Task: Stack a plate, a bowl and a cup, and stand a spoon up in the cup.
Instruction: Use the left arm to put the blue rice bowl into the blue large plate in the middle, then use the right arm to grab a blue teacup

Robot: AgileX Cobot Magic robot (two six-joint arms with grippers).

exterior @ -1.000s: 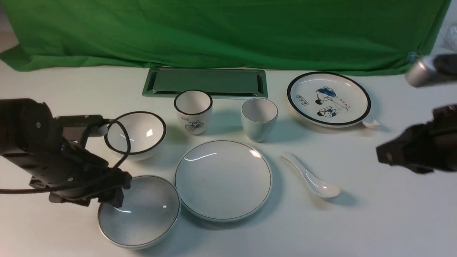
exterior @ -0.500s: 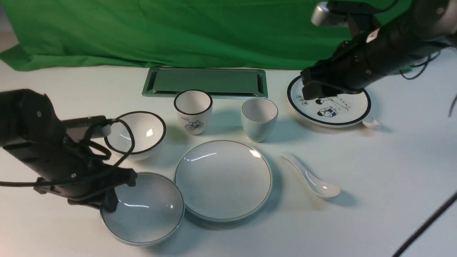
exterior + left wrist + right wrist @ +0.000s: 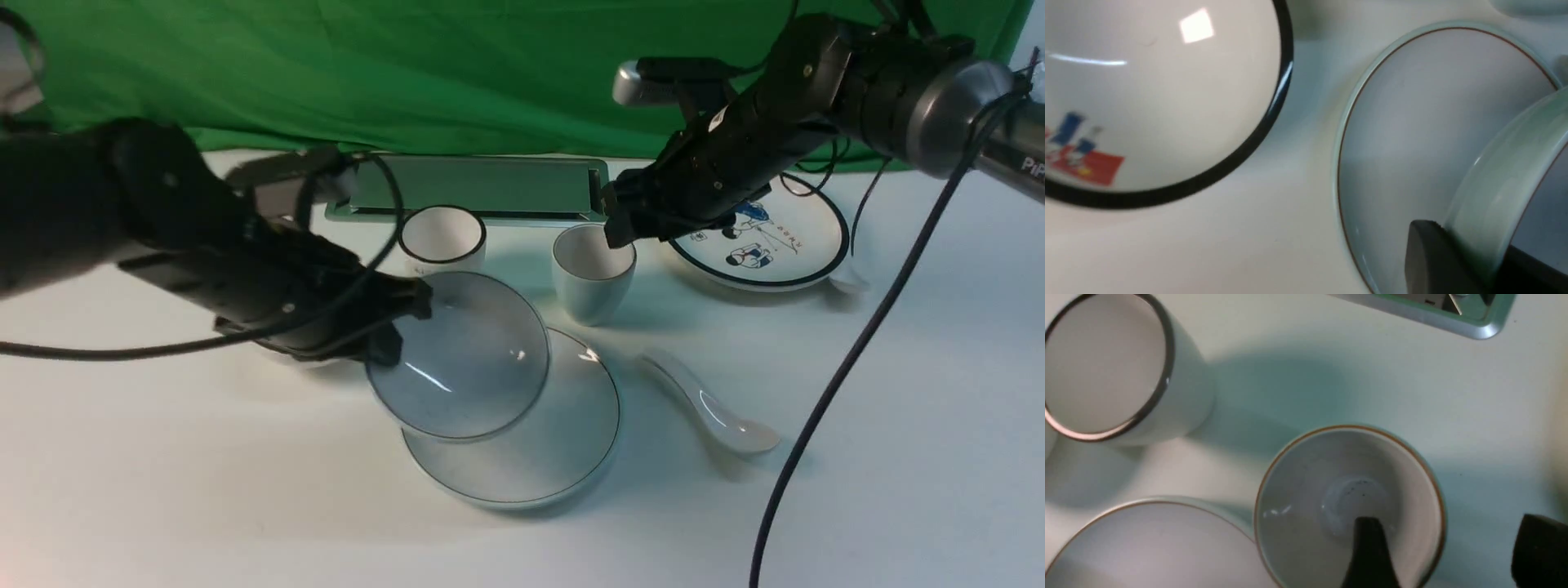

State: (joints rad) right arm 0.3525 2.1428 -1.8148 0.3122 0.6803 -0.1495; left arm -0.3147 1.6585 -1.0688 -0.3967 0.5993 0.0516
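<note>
Beyond both hands hangs the green cloth (image 3: 522, 73), soft and lightly creased. The shallow metal tray (image 3: 473, 188), green and rectangular with a raised rim, lies past the left gripper (image 3: 384, 343) and the right gripper (image 3: 1447, 547).

The left one is closed on the rim of the bowl, its fingers pinching the wall; the right one stands wide open, holding nothing, with one finger over the cup's mouth and the other outside it.

Below and to the right of the left hand is the plate (image 3: 571, 441), round, smooth and glossy, with a fine dark rim line. Beyond and to the right of the right hand's fingertips sits the cartoon plate (image 3: 792, 237), glazed, with a thick black edge.

The bowl (image 3: 465, 359), wide and shallow, hangs tilted from the left hand, over part of the plate. Near that hand is the black-rimmed bowl (image 3: 1167, 81), shiny inside.

Past the left hand stands the bicycle cup (image 3: 442, 237), black-rimmed. Directly under the right hand is the cup (image 3: 592, 282), upright, plain and tapering. Nearer than the right hand lies the spoon (image 3: 718, 416), glossy ceramic with an oval bowl.
</note>
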